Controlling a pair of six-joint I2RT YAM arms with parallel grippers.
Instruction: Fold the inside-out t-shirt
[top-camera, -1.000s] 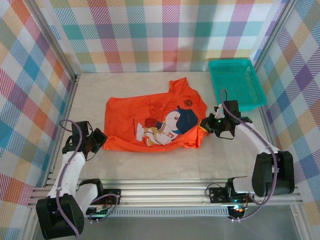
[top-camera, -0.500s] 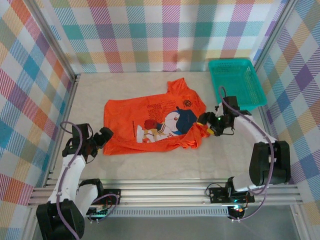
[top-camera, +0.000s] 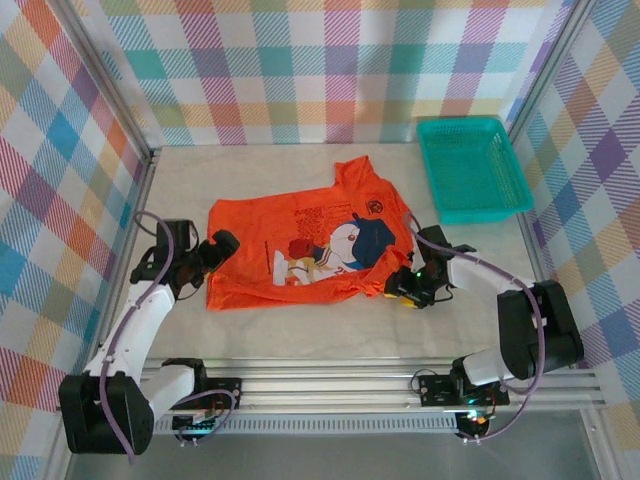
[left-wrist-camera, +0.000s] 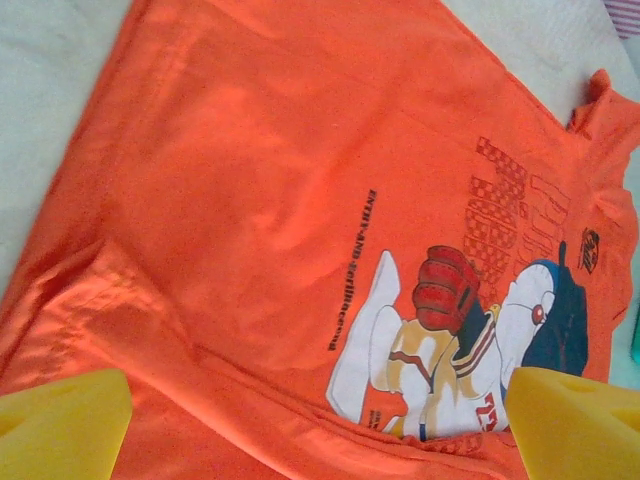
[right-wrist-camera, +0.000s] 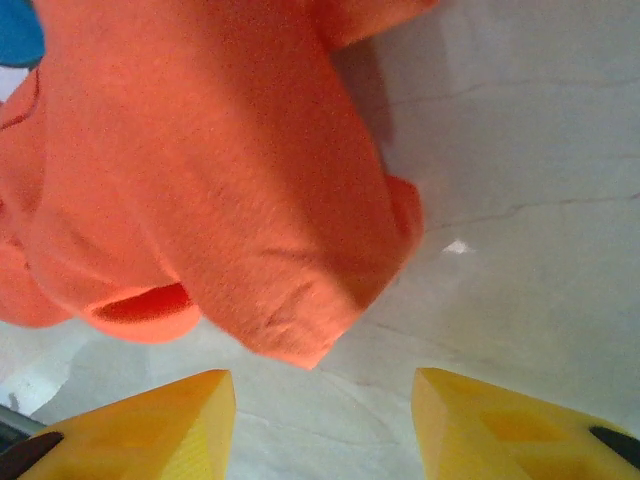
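While the orange t-shirt (top-camera: 300, 235) is lying spread mid-table (top-camera: 300, 330), the left gripper (top-camera: 220, 246) is hovering wide open at its left edge and the right gripper (top-camera: 400, 293) is gaping by its near right corner, both holding nothing.

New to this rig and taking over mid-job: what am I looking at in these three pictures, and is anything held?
Two robot arms are bolted at the near edge of a table. The wide picture comes from a camera above and behind them; the other two come from a camera on each wrist, the yellow shapes being that arm's own fingers. On the table lie an orange-red t-shirt, cartoon print up, and an empty teal basket at the far right. The left gripper is over the shirt's left edge, the right gripper at its near-right corner. Both are open; nothing is held.
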